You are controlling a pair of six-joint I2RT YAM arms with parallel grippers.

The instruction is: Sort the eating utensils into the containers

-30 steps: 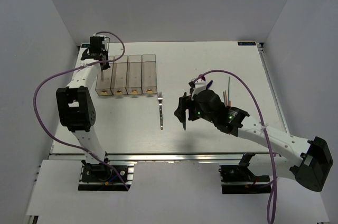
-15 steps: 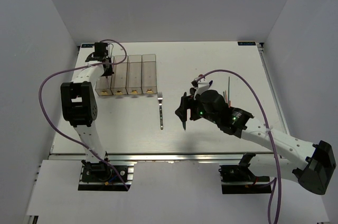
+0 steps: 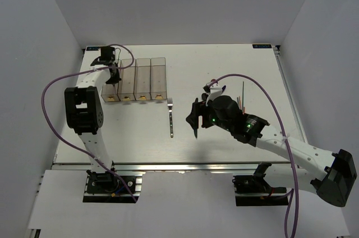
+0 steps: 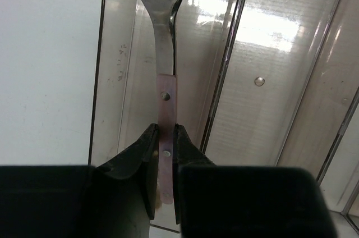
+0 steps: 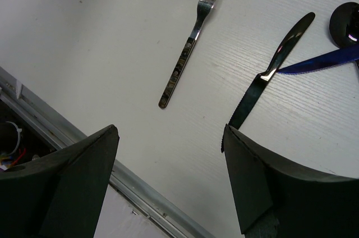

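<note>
My left gripper [image 3: 114,72] [image 4: 164,128] is shut on the pinkish riveted handle of a silver fork [image 4: 163,47]. It holds the fork over the leftmost of the clear bins [image 3: 136,78] [image 4: 120,81], and the fork's head runs off the top of the left wrist view. My right gripper [image 3: 194,118] [image 5: 170,137] is open and empty above the table. A second silver fork [image 3: 170,118] [image 5: 190,47] lies just left of it. A black knife [image 5: 270,68], a blue knife [image 5: 326,60] and a dark spoon [image 5: 348,19] lie on its right. Thin green and orange chopsticks [image 3: 242,96] lie further right.
The bins stand in a row at the back left, gold tabs [image 3: 143,98] at their near ends. The metal table rail [image 5: 84,142] runs along the near edge under my right gripper. White walls close in the table on the left, back and right.
My left wrist has turned and come nearer over the leftmost bin with the fork still in it. My right arm has shifted only slightly.
</note>
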